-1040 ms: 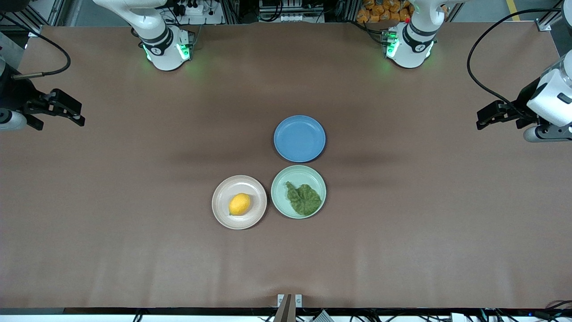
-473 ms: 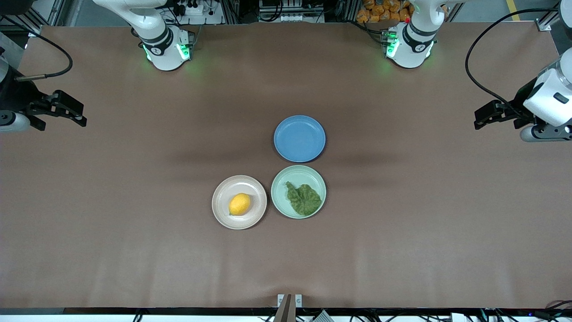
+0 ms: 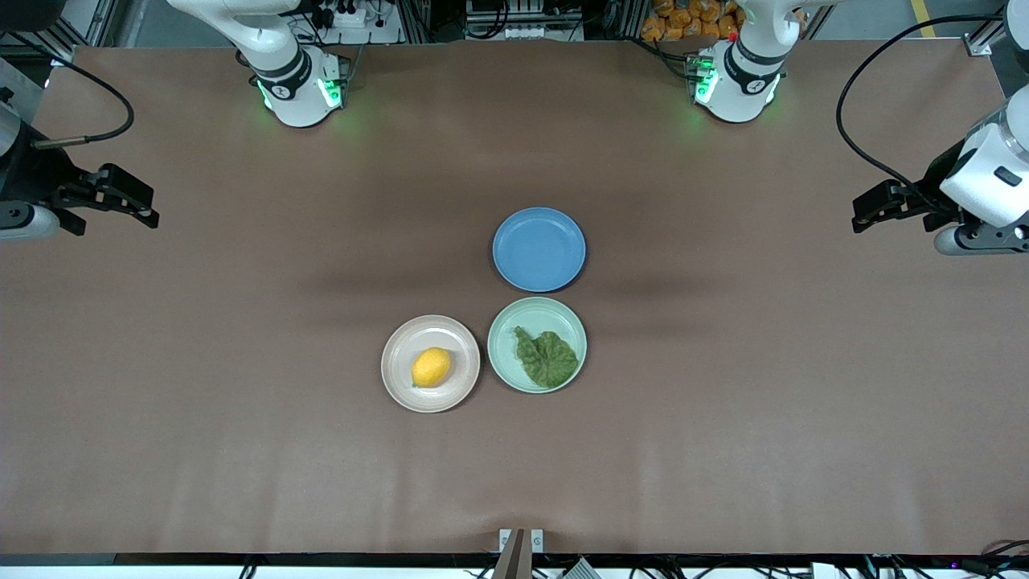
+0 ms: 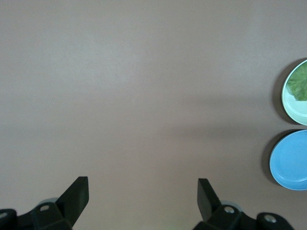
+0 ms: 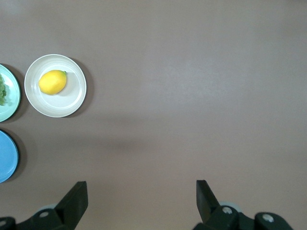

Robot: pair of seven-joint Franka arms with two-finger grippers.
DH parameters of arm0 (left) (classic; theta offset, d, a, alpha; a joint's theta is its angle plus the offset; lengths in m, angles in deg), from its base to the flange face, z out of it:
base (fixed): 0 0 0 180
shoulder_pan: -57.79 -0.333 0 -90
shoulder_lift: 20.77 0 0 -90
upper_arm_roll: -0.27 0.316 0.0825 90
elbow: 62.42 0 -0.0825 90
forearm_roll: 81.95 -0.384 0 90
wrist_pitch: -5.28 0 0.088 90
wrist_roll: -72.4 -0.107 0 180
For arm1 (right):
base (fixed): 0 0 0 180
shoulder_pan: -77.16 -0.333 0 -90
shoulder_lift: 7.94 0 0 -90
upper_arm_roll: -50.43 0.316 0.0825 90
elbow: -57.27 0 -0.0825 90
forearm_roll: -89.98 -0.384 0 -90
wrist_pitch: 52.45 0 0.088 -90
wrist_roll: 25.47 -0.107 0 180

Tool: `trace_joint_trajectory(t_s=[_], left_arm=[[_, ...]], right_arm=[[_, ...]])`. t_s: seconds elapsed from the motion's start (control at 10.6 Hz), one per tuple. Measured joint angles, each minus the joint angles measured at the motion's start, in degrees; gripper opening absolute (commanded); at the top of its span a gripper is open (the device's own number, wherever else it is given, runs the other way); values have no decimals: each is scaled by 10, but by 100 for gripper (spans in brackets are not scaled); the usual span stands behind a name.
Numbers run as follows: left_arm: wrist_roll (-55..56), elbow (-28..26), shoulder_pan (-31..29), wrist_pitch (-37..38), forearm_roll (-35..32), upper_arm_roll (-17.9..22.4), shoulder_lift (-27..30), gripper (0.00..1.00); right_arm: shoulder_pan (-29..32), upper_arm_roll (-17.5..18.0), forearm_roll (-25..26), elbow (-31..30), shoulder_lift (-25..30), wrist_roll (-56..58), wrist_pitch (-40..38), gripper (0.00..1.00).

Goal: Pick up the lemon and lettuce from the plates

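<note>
The yellow lemon (image 3: 431,367) lies on the beige plate (image 3: 402,386); it also shows in the right wrist view (image 5: 52,82) on that plate (image 5: 72,103). The green lettuce (image 3: 547,358) lies on the mint plate (image 3: 508,322), beside the beige one; the left wrist view shows part of the leaf (image 4: 301,84) and the plate (image 4: 293,109). My right gripper (image 3: 137,207) is open and empty, up over the table's edge at the right arm's end. My left gripper (image 3: 867,215) is open and empty, up over the left arm's end.
An empty blue plate (image 3: 539,249) sits farther from the front camera than the mint plate, almost touching it. A black cable (image 3: 864,96) loops near the left arm. Bare brown table lies between both grippers and the plates.
Both grippers have hardly moved. The plates, lemon and lettuce have not moved.
</note>
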Motion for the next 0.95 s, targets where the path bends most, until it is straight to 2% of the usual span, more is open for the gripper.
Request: trace_joint_trajectory(t_s=[0.38,0.95], left_arm=[[5,-2,3,-8,0,-15,-7,100],[20,-3,21,-37,1,-42,-48,100]], right_arm=[[0,0,0,-1,0,0,0,100],[0,1,0,-6,-1,0,0,100]])
